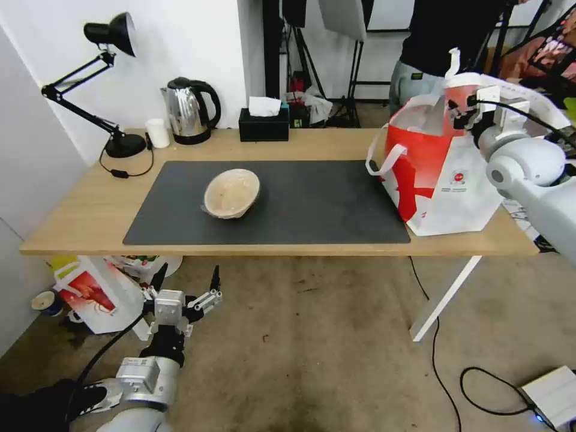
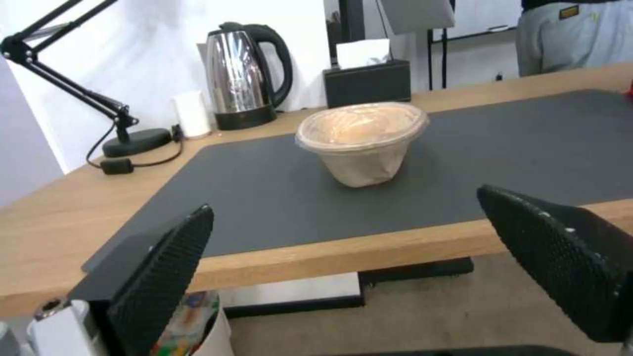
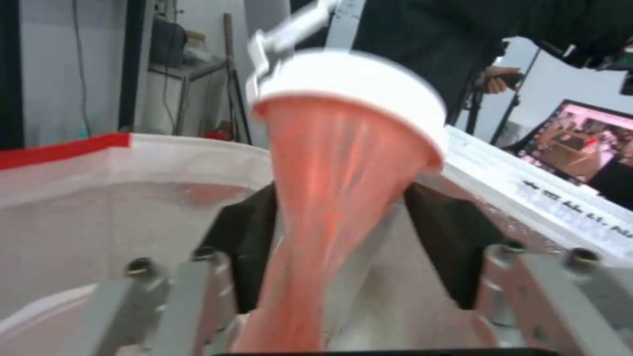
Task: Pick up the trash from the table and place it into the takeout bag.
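The right tool [image 3: 336, 232] clamps the red drink cup [image 3: 343, 163], white lid on, just above the open mouth of the takeout bag [image 1: 444, 180]. The left tool [image 1: 187, 282] hangs open below the table [image 1: 78, 210] edge; beyond it, on the mat [image 2: 264, 198], sits the film-covered bowl [image 2: 361, 141].

one tan bowl [image 1: 231, 192], one red cup [image 1: 463, 90], one takeout bag [image 1: 438, 174], two grippers [image 1: 186, 282]
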Motion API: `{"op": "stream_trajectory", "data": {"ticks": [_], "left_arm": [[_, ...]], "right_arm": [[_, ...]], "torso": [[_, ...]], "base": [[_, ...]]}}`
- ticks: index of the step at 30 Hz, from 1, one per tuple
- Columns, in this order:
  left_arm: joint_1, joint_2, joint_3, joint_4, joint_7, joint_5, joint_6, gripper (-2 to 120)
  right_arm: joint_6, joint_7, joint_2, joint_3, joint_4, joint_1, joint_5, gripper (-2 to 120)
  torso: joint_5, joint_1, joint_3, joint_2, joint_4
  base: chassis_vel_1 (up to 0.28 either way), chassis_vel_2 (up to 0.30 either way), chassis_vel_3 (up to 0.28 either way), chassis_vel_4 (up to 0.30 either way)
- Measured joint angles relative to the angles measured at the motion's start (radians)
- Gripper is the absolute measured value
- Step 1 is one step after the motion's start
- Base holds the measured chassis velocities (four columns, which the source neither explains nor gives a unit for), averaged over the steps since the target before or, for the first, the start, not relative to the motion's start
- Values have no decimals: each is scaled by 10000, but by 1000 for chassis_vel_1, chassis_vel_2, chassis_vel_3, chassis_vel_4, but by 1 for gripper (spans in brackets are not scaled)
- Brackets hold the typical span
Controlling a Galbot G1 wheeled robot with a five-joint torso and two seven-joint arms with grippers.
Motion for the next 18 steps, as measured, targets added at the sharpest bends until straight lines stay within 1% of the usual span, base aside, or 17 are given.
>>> {"op": "stream_trajectory", "data": {"ticks": [2, 3, 4, 6, 7, 8, 10, 12, 18], "left_arm": [[0, 0, 0, 0, 0, 0, 0, 100], [0, 0, 0, 0, 0, 0, 0, 100], [0, 0, 0, 0, 0, 0, 0, 100], [0, 0, 0, 0, 0, 0, 0, 100], [0, 0, 0, 0, 0, 0, 0, 100], [0, 0, 0, 0, 0, 0, 0, 100], [0, 0, 0, 0, 0, 0, 0, 100], [0, 0, 0, 0, 0, 0, 0, 100], [0, 0, 0, 0, 0, 0, 0, 100]], "right_arm": [[-82, 103, 0, -7, -18, 21, -133, 65], [-151, 162, -1, -12, -20, 26, -155, 68], [-151, 162, -1, -12, -20, 26, -155, 68], [-249, 304, -7, -40, -34, 52, -201, 78], [-290, 386, -22, -49, -33, 68, -210, 82], [-290, 386, -22, -49, -33, 68, -210, 82], [-373, 547, -58, -74, -32, 102, -271, 92], [-447, 700, -103, -100, -30, 133, -319, 99], [-563, 817, -181, -132, 0, 148, -330, 100]], "torso": [[0, 0, 0, 0, 0], [0, 0, 0, 0, 0], [0, 0, 0, 0, 0], [1, 0, 0, 0, 0], [0, 0, 0, 0, 1], [0, 0, 0, 0, 1], [0, 1, 0, 0, 1], [0, 0, 0, 0, 0], [0, 0, 0, 0, -1]], "base": [[0, 0, 0, 0], [0, 0, 0, 0], [0, 0, 0, 0], [0, 0, 0, 0], [0, 0, 0, 0], [0, 0, 0, 0], [0, 0, 0, 0], [0, 0, 0, 0], [0, 0, 0, 0]]}}
